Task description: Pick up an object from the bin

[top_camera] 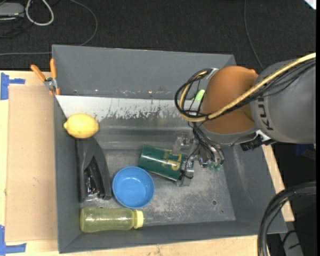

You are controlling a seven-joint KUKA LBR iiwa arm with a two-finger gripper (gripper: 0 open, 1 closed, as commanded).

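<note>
A dark green can with a gold label (159,162) lies on its side in the middle of the bin. My gripper (185,167) is down at the can's right end, its metal fingers at the can's edge. Just left of the can and a little nearer the front sits a blue bowl (133,187), upright.
A yellow lemon (81,126) rests at the back left. A black stapler (94,176) lies along the left wall. A yellowish clear bottle (111,219) lies on its side at the front left. The arm's orange cover hangs over the bin's right part.
</note>
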